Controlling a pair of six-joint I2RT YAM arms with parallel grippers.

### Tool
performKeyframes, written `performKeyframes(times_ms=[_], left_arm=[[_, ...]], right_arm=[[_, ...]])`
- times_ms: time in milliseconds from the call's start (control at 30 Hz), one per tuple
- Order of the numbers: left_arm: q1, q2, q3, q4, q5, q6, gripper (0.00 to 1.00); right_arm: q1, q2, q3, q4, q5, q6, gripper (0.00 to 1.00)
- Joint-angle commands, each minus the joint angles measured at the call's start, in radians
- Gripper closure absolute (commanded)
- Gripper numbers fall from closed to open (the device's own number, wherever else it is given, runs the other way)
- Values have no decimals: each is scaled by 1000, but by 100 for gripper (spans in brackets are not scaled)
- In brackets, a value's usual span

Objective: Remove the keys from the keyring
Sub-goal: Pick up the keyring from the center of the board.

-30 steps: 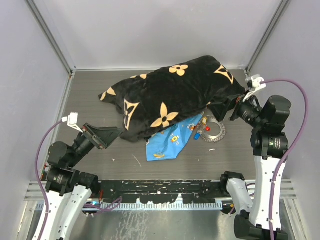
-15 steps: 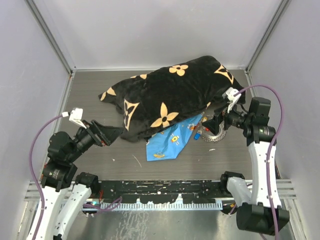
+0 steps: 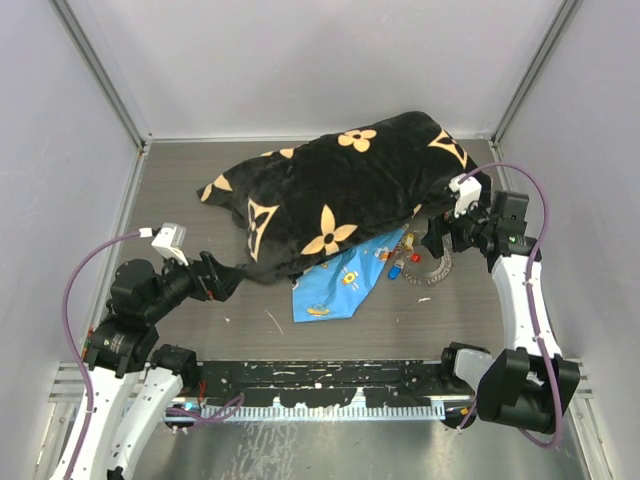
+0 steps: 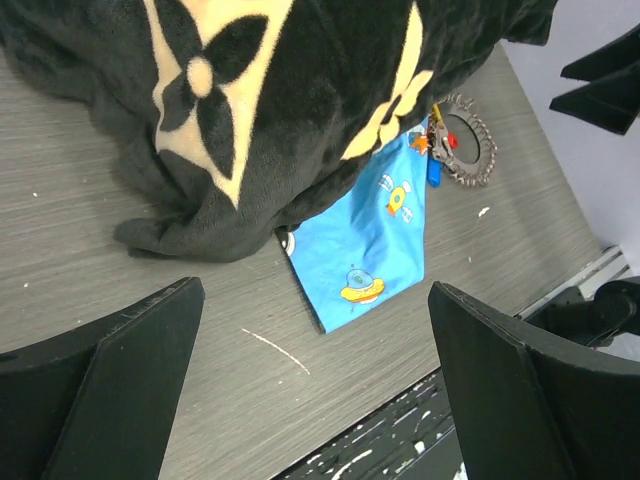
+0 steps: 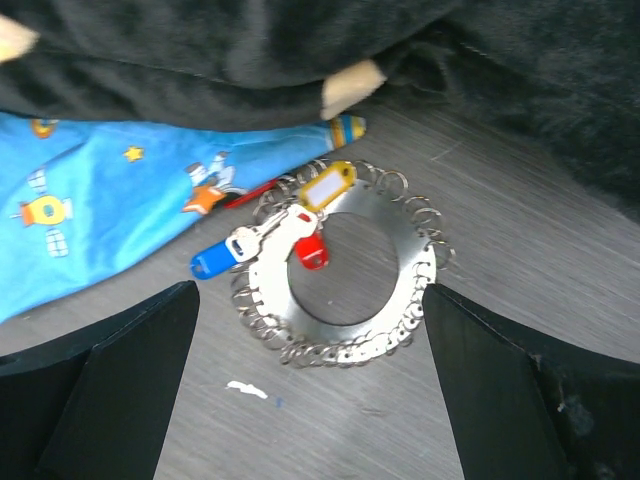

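The keyring [image 5: 390,285] lies flat on the grey counter [image 5: 330,420] toward its right edge, just off the hem of a black blanket [image 5: 250,50] printed with tan flower-and-diamond monograms. The keys [image 5: 312,253], with blue and red heads and a yellow tag whose label is unreadable, cluster on the ring's side nearest a blue cartoon-print cloth [image 5: 90,220]. The right claw [image 5: 310,290] hangs above the ring, jaws wide, holding nothing. The left claw [image 4: 312,290], equally wide and empty, sits off the blanket's near-left corner. Bare counter runs along the near edge
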Motion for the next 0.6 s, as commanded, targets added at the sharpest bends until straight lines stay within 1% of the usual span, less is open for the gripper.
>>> performKeyframes(times_ms=[0,200,233,367,500,567], left_arm=[[6,-12,12,48,10,53,2],[16,-21,6,30,13,58,2],[20,-21,5,31,13,58,2],[35,-20,3,30,21,57,2],[42,-22,3,27,20,57,2],[46,-23,2,28,22,57,2]], right_arm=[[-3,63,10,110,96,-11,0],[-12,164,17,146,129,-79,0],[-21,190,25,150,128,-77,2],[-37,282,66,144,109,-29,15],[-41,314,63,144,110,-19,28],[-54,330,60,142,56,-2,35]])
